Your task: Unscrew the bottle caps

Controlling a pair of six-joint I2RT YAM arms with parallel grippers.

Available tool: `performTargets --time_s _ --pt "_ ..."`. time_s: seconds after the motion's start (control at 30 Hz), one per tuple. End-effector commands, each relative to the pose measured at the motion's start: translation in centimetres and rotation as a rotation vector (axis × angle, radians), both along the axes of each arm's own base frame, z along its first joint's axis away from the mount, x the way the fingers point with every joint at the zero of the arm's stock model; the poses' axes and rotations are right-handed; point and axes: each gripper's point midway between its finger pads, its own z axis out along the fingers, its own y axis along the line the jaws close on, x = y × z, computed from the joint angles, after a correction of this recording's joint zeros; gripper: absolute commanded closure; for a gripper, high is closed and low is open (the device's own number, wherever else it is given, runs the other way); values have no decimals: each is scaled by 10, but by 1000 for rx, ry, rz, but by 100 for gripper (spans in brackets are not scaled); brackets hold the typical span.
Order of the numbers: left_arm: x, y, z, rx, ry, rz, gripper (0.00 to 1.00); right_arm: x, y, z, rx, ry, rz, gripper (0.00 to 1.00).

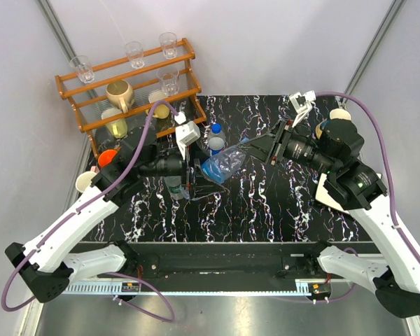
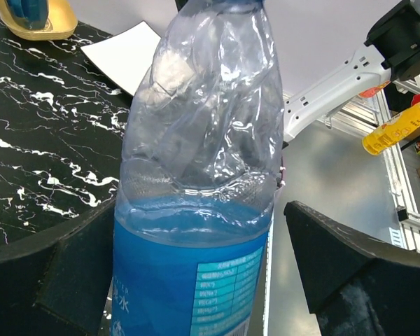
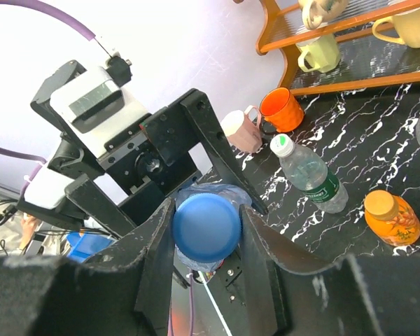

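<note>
My right pincer (image 3: 204, 231) is clamped on the blue cap (image 3: 206, 222) of the translucent blue bottle (image 2: 199, 175); my left pincer (image 2: 196, 280) straddles its body, grip unclear, base cut off.

Bottle (image 1: 224, 164) lies between left gripper (image 1: 196, 175) and right gripper (image 1: 252, 145).

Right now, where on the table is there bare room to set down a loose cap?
The widest bare patch is the near middle of the table, between the left arm and the right arm, in front of the held blue bottle. The far left is crowded: the rack, mugs and other bottles.
</note>
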Motion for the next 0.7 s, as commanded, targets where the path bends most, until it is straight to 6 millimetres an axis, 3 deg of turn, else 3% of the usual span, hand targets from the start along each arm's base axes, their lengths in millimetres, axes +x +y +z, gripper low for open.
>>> performTargets --time_s 0.0,0.07,0.23,0.43,0.47,0.5,0.53,0.6,0.67 --pt "5 -4 -1 1 -42 3 1 -4 4 26 71 -44 32 100" --pt "5 -5 -3 6 -44 -1 2 -4 4 24 73 -37 37 100" --pt "4 -6 -2 0 -67 -22 27 -6 6 17 63 -21 52 100" --pt "2 -7 -3 -1 -75 -35 37 -5 6 9 42 -12 49 100" --pt "2 -7 -4 1 -74 -34 38 -3 5 8 33 -9 39 96" --pt "2 -7 -6 4 -74 -36 39 -2 4 8 22 -21 30 70" --pt "2 -6 -5 2 -78 -33 39 1 1 9 16 -28 6 53" --pt "3 -6 -8 3 -85 -23 40 7 -4 6 -4 -28 -40 28" --pt "8 -6 -9 8 -93 11 40 12 -13 12 6 -51 -105 19"
